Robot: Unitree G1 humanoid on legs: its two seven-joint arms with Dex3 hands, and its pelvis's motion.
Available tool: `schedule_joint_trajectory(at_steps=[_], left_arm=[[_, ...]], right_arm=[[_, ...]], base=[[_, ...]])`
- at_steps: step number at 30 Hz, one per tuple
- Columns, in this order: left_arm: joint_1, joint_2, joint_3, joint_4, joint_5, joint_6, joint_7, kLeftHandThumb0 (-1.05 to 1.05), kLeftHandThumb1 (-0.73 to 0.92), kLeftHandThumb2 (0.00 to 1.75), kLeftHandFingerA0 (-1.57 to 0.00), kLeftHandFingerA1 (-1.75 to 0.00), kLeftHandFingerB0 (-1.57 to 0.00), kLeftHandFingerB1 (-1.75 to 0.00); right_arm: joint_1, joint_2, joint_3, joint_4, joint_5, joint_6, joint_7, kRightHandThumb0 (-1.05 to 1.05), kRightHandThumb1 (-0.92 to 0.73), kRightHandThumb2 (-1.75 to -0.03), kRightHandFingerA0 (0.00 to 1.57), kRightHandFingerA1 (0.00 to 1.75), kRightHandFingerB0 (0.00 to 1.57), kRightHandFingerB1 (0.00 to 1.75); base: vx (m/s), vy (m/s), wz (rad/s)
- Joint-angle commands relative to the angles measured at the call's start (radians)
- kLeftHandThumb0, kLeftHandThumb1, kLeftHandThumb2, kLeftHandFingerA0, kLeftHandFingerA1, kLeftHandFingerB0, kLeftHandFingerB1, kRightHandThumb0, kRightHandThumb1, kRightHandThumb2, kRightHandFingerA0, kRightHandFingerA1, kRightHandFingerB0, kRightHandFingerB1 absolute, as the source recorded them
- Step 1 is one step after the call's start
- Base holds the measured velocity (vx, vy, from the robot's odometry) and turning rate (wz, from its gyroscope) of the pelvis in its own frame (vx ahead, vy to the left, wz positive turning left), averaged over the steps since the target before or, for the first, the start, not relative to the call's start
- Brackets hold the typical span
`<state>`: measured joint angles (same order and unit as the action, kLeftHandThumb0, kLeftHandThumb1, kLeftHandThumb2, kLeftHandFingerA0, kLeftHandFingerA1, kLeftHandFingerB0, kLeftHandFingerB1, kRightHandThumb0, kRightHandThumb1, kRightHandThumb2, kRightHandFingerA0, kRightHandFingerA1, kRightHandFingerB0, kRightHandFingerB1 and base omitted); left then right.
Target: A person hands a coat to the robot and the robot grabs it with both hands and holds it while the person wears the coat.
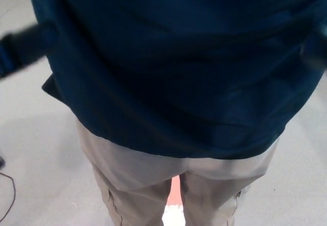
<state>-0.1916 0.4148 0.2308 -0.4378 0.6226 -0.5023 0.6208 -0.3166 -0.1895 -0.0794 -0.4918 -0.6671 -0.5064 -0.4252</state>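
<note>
The dark blue coat (173,73) is filling the view, draping the person's back above the khaki trousers (173,180), while a blurred left hand (23,50) is showing at its left edge, grip impossible to tell, right hand blurred at the right edge.

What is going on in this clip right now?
A person stands close in front of the robot's head camera, back turned, with a dark teal fabric coat filling most of the view. Its hem hangs over light khaki trousers above a pale grey floor. A blurred dark shape at the left edge is moving, possibly a sleeve or arm; it is too smeared to tell. No robot hand can be clearly made out.
</note>
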Motion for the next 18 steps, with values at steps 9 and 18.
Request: schedule_joint_trajectory(at_steps=[9,18], left_arm=[[0.366,-0.107,-0.268,0.444,0.421,-0.173,0.527,-0.61,0.82,0.65,-0.15,-0.48,-0.21,-0.28],[0.370,-0.042,-0.378,0.629,0.427,-0.119,0.507,-0.63,0.68,0.94,-0.24,-0.61,-0.14,-0.41]], right_arm=[[0.542,-0.020,0.022,0.245,-0.150,-0.250,-0.227,-0.69,-0.71,-1.00,0.15,0.60,0.05,0.46],[0.569,-0.058,0.073,0.373,-0.111,-0.100,-0.054,-0.73,-0.90,-0.67,0.23,0.42,0.21,0.36]], base=[[0.00,0.000,0.00],[0.00,0.000,0.00]])
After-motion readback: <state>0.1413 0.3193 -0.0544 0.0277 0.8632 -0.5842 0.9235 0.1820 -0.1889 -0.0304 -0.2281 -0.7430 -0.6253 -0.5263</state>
